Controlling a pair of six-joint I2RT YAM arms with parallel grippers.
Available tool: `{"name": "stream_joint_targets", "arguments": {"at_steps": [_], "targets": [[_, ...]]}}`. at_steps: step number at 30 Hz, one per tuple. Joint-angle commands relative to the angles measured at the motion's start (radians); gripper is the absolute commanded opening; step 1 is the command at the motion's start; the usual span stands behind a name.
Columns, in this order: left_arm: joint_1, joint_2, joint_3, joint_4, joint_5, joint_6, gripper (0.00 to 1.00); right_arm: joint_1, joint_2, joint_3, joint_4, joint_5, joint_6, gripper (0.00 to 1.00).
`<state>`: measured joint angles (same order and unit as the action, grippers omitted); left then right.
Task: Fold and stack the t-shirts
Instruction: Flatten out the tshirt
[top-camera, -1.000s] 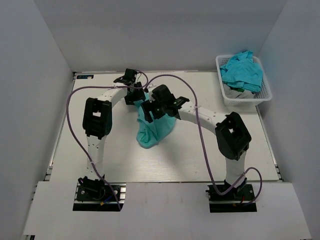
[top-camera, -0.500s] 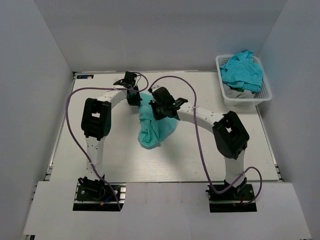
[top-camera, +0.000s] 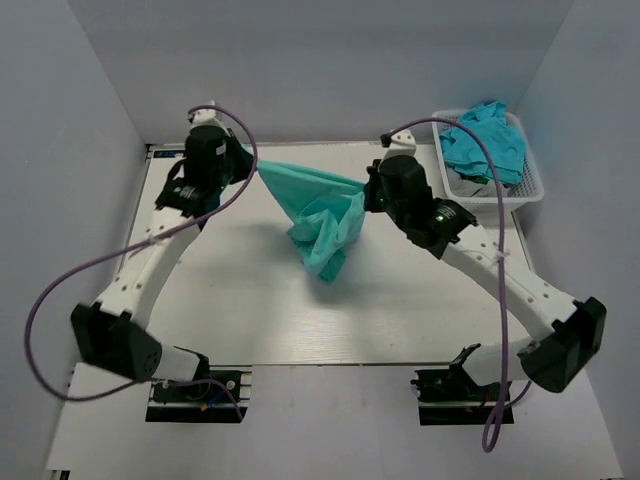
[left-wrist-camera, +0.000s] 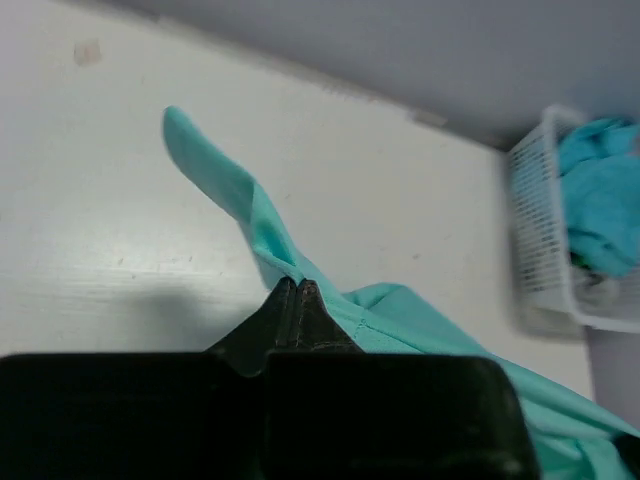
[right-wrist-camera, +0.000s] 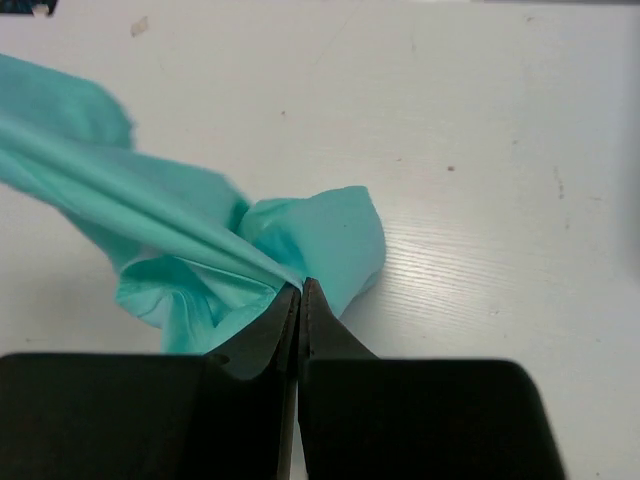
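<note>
The tee is hanging between the two arms, out on the side of the basket that faces the desk's middle. The left gripper is pinching one end of its upper edge, jaws pressed together on a thin fold of cloth. The right gripper is doing the same at the other end.

That edge is being pulled into a nearly straight line. Its long axis is running toward the basket, sloping slightly toward the arm bases at the basket end. The right gripper is holding the end nearer the basket, and the left gripper is holding the end well away from it.

The rest of the cloth is not spreading evenly under the line. It is bunching into a crumpled drop below the edge, more under the end nearer the basket. I cannot tell whether its lowest folds are touching the desk.

Any laying out is probably going to depend on this lopsided hang, since the bulk is sitting closer to the right gripper than to the left.

The cloth is looking thin, plain and teal-green, with soft creases. A loose flap is poking out past the left gripper, pointing away from the basket. Other tees, bluer in tone, are lying heaped inside the basket.
</note>
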<state>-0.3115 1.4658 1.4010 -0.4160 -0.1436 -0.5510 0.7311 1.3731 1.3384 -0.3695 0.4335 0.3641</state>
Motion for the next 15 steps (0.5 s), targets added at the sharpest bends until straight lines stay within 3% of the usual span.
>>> {"name": "stream_joint_targets", "arguments": {"at_steps": [1,3,6,15], "targets": [[0.023,-0.155,-0.034,0.034,-0.162,0.016,0.00,-0.030,-0.121,-0.005,-0.074,0.163,-0.017,0.00],[0.023,-0.261,-0.023,0.055,-0.146,0.026,0.00,-0.030,-0.189,0.019,-0.066,0.142,-0.088,0.00],[0.023,-0.379,0.009,0.089,-0.062,0.039,0.00,-0.029,-0.250,0.082,-0.068,-0.066,-0.209,0.00],[0.023,-0.533,0.271,0.134,0.134,0.069,0.00,-0.025,-0.371,0.353,-0.095,-0.562,-0.356,0.00]]}}
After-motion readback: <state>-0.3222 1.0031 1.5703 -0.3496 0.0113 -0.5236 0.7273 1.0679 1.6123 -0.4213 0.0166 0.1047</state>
